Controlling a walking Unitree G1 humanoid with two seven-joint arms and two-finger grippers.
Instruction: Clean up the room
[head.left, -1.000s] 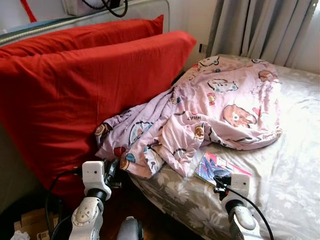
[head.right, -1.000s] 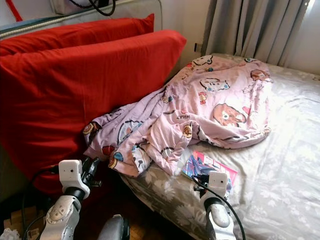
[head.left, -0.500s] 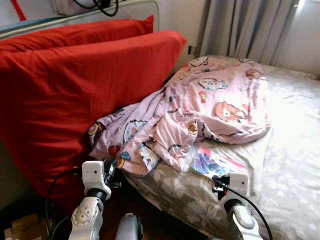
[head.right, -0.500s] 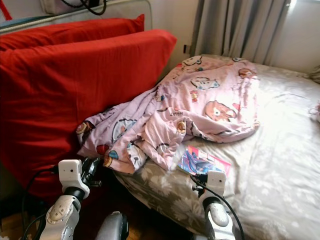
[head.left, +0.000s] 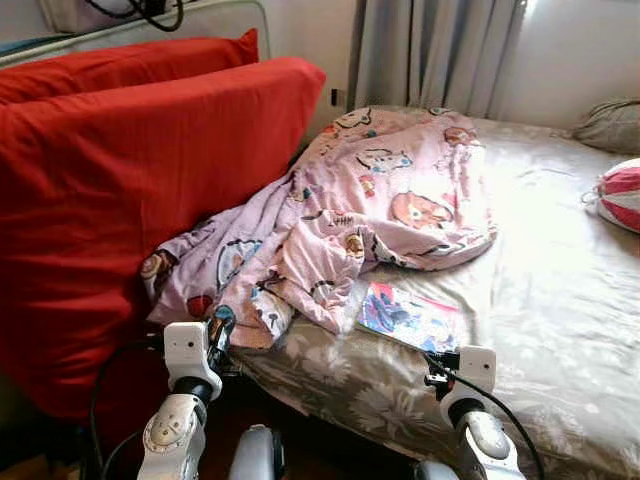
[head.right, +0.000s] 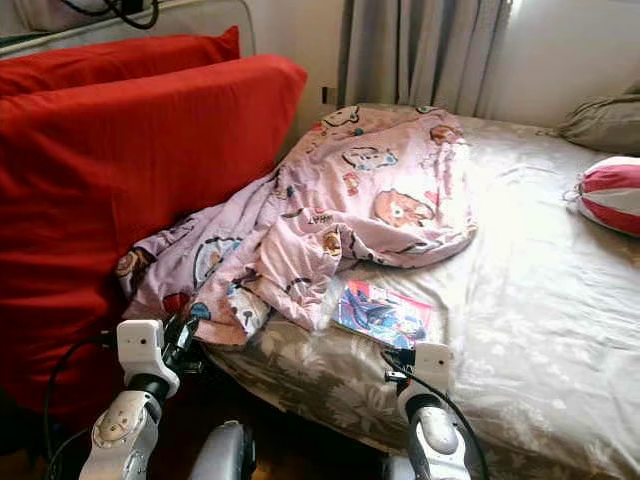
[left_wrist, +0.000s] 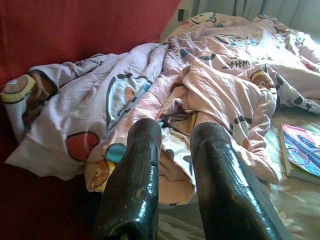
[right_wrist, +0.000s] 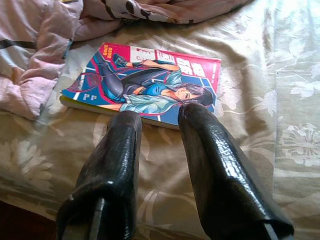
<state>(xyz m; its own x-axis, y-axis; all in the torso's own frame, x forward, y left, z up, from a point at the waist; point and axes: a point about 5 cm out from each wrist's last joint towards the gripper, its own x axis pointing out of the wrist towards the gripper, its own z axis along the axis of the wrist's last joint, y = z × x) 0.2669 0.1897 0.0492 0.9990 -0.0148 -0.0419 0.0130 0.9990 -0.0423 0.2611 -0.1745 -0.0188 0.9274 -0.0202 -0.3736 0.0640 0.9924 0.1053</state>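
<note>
A crumpled pink cartoon-print blanket (head.left: 380, 210) lies across the bed (head.left: 560, 300) and hangs off its near edge beside two big red pillows (head.left: 120, 170). A colourful comic book (head.left: 412, 317) lies flat on the floral sheet just right of the blanket's lower fold. My left gripper (left_wrist: 176, 131) is held low in front of the hanging blanket, open and holding nothing. Pointing at the comic book (right_wrist: 150, 85) from just short of its near edge, my right gripper (right_wrist: 161, 116) is open and not touching it.
A red-and-white striped ball-like cushion (head.left: 622, 192) and a grey pillow (head.left: 610, 122) sit at the bed's far right. Grey curtains (head.left: 430, 50) hang behind the bed. Dark floor shows below the bed's near edge between my arms.
The camera has turned to the right, so the whole scene has shifted left. The striped cushion and grey pillow have come into view. Both arms have moved with the camera.
</note>
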